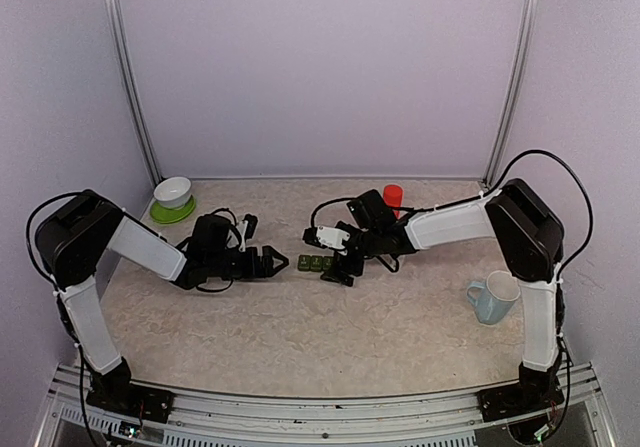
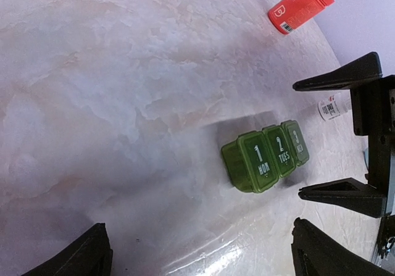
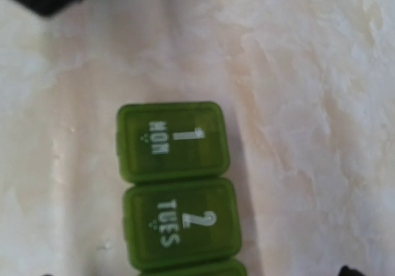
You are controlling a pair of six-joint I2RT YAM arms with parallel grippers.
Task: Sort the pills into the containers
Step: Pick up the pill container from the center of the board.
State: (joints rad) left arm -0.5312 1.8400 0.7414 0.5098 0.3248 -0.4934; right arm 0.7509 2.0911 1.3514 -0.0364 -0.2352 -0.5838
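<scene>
1. One dark green plastic strip of three joined square lidded containers [image 1: 315, 263] lies flat on the marbled beige tabletop [image 1: 300, 337], mid-table between the two grippers. All three lids are down. White marks read "1 MON", "2 TUES" and a "3" with a word too small to read.
2. The left gripper [image 1: 280, 264] is low over the table just left of the strip, near its "1 MON" end and not touching it. Its two black fingers [image 2: 80, 257] are spread wide and hold nothing.
3. The right gripper [image 1: 335, 265] is at the strip's "3" end. Its two black fingers [image 2: 336, 78] are spread, one on each side of that end. I cannot tell whether they touch it.
4. One red cylindrical plastic bottle [image 1: 392, 199] with a white mark stands behind the right arm, well apart from the strip.
5. One white round bowl [image 1: 172, 191] sits on one lime green plate [image 1: 160, 213], far left.
6. One pale blue ceramic mug [image 1: 493, 297] stands upright, near right.
</scene>
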